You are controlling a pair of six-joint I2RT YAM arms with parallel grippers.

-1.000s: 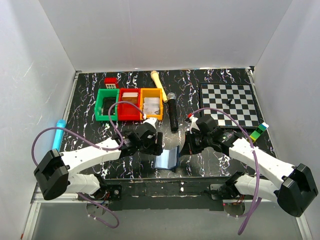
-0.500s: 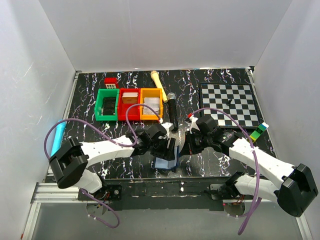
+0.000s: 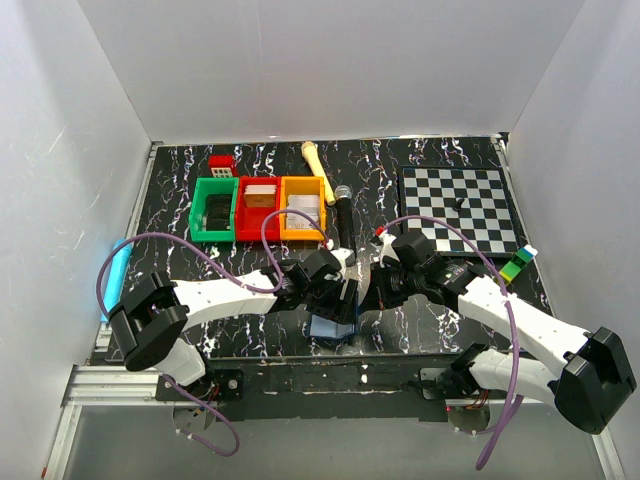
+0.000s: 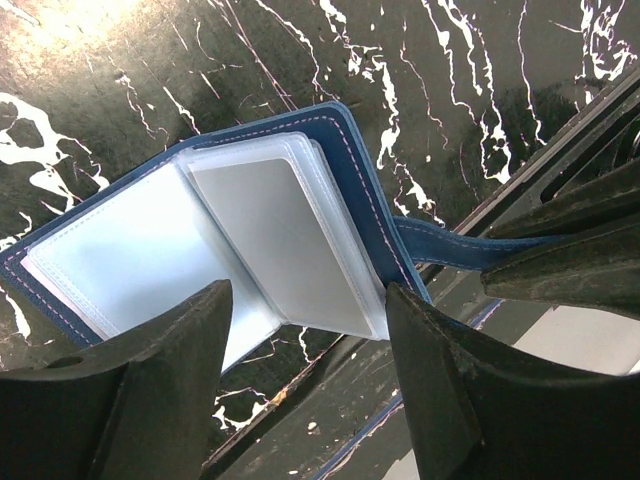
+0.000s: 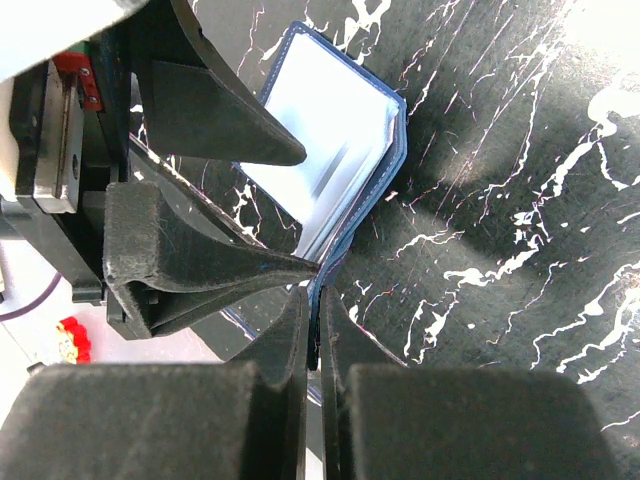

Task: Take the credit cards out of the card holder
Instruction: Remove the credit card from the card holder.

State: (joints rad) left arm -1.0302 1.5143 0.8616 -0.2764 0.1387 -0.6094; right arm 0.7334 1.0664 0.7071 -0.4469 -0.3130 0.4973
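Over marbled table (image 3: 180, 172), right claw (image 5: 313, 292) pinches card holder (image 5: 330, 150); left claw (image 4: 305, 297) gapes.

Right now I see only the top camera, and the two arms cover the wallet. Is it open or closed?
Observer: It is open. The left wrist camera shows the wallet with its pale inner faces showing.
Operator: Is any card inside?
Observer: Yes. A grey card sits in the clear plastic sleeves.
Operator: Does anything hold the wallet?
Observer: Yes. In the right wrist camera, the right claw is shut on the edge of the blue cover.
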